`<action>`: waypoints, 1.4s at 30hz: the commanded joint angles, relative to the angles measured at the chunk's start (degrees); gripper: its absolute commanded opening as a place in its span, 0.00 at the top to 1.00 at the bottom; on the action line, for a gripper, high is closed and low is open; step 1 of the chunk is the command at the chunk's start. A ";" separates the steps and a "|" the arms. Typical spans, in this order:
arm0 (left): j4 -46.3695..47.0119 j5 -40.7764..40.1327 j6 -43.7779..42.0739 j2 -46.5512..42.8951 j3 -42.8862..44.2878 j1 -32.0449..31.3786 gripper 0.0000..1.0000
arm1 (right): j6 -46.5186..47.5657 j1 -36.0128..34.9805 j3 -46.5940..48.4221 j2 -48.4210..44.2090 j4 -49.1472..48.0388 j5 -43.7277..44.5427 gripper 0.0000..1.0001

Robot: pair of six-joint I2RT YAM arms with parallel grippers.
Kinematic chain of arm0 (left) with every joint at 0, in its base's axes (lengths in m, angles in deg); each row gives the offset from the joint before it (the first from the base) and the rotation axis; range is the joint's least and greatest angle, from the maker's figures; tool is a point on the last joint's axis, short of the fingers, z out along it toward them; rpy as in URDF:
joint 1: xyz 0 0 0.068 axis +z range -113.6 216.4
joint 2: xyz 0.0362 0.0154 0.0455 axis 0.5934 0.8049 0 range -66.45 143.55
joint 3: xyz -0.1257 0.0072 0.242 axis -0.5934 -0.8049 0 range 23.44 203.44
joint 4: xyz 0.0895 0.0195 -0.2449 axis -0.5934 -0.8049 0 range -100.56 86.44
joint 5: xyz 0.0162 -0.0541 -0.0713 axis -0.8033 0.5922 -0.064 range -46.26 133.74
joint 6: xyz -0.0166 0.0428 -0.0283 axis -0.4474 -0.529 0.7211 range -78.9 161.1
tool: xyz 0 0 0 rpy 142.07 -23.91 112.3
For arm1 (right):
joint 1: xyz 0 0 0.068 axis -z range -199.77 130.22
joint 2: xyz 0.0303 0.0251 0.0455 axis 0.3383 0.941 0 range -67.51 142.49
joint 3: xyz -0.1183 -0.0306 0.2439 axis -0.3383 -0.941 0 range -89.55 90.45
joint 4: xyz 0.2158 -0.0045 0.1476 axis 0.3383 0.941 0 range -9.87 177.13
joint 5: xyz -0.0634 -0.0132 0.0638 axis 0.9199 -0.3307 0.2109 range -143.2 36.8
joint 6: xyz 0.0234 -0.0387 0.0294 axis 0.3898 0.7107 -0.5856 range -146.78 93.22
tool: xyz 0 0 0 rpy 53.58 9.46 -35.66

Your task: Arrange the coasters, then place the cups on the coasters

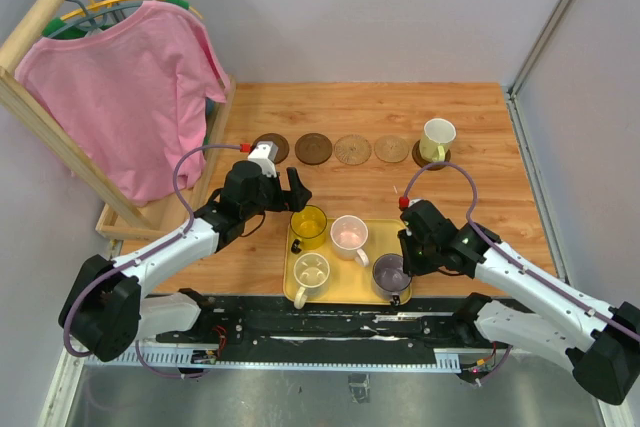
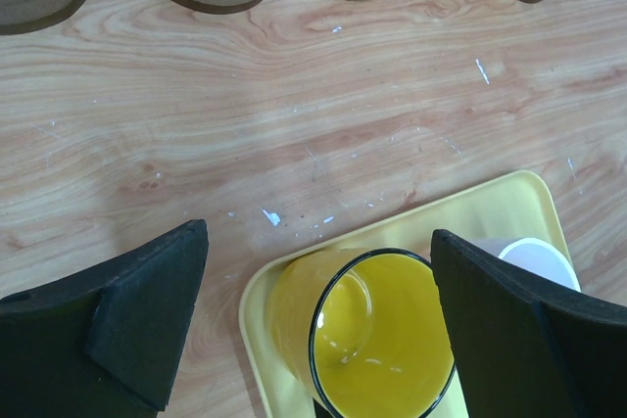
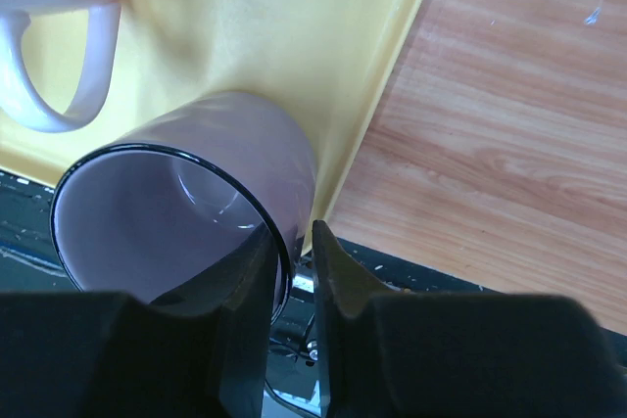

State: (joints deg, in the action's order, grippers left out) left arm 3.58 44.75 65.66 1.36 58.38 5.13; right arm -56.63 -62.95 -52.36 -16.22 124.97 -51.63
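Note:
Five coasters lie in a row at the back: two dark brown (image 1: 270, 148) (image 1: 313, 148), two tan woven (image 1: 352, 150) (image 1: 391, 150), and a dark one (image 1: 443, 158) under the pale green cup (image 1: 437, 137). On the yellow tray (image 1: 290, 257) stand the yellow cup (image 1: 308, 225), pinkish cup (image 1: 349, 234), cream cup (image 1: 311, 272) and purple-grey cup (image 1: 389, 272). My left gripper (image 2: 323, 330) hangs open, its fingers above and behind the yellow cup (image 2: 382, 340) without touching it. My right gripper (image 3: 294, 237) pinches the purple-grey cup's (image 3: 196, 203) wall at the rim, one finger inside and one outside.
A wooden rack with a pink shirt (image 1: 130, 107) fills the left side, and its base (image 1: 150, 212) reaches near my left arm. A black rail (image 1: 330, 317) runs along the near edge in front of the tray. Grey walls close in the back and right.

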 commanded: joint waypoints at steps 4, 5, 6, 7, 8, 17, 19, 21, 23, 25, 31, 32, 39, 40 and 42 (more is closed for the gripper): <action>0.62 -1.20 -0.03 0.09 -0.75 -0.46 0.00 | 0.97 -1.64 4.56 3.79 -1.41 6.95 0.80; 0.74 -1.19 -0.02 0.24 -0.70 -0.46 0.00 | 1.40 -1.64 5.13 4.65 -1.80 7.80 0.80; 0.88 -1.19 -0.02 0.37 -0.74 -0.46 0.00 | 1.78 -1.60 5.71 5.30 -2.19 8.53 0.80; 1.01 -1.19 -0.07 0.53 -0.70 -0.46 0.00 | 2.24 -1.64 6.16 5.97 -2.85 9.17 0.80; 1.10 -1.17 -0.05 0.63 -0.63 -0.46 0.00 | 2.82 -1.60 6.62 6.64 -3.25 9.95 0.80; 1.12 -1.85 -0.51 1.78 -0.45 -0.46 0.00 | 4.90 -1.51 9.53 14.20 -7.27 15.77 0.82; 1.04 -1.81 -0.59 2.09 -0.29 -0.46 0.00 | 5.25 -1.54 10.01 15.66 -8.14 16.38 0.82; 1.07 -1.87 -0.72 2.28 -0.16 -0.46 0.00 | 5.68 -1.48 10.37 16.83 -8.71 17.53 0.82; 1.02 -1.96 -0.85 2.54 -0.06 -0.46 0.00 | 6.20 -1.21 10.82 17.98 -9.14 18.48 0.82; 0.94 -2.06 -0.98 2.83 0.03 -0.46 0.00 | 6.49 -0.32 11.28 18.94 -9.49 18.94 0.81; 0.93 -2.03 -1.08 3.67 0.25 -0.47 0.00 | 7.34 3.26 10.90 21.17 -13.26 18.99 0.80; 0.97 -2.00 -1.12 3.83 0.35 -0.46 0.00 | 7.54 3.76 11.09 21.67 -13.84 18.98 0.79; 0.71 -2.11 -1.26 3.80 0.59 -0.46 0.00 | 8.21 4.59 13.34 21.73 -14.13 18.22 0.49; 0.81 -2.15 -1.26 3.62 0.45 -0.46 0.00 | 8.10 4.53 13.28 20.77 -13.78 18.13 0.44; 0.88 -2.16 -1.18 3.34 0.19 -0.46 0.00 | 7.53 4.52 12.88 18.33 -12.80 18.25 0.37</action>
State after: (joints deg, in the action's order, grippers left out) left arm 3.60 43.35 65.35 5.30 58.29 5.13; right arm -48.89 -58.98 -40.84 6.10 111.31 -34.63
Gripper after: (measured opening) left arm 0.994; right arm 0.569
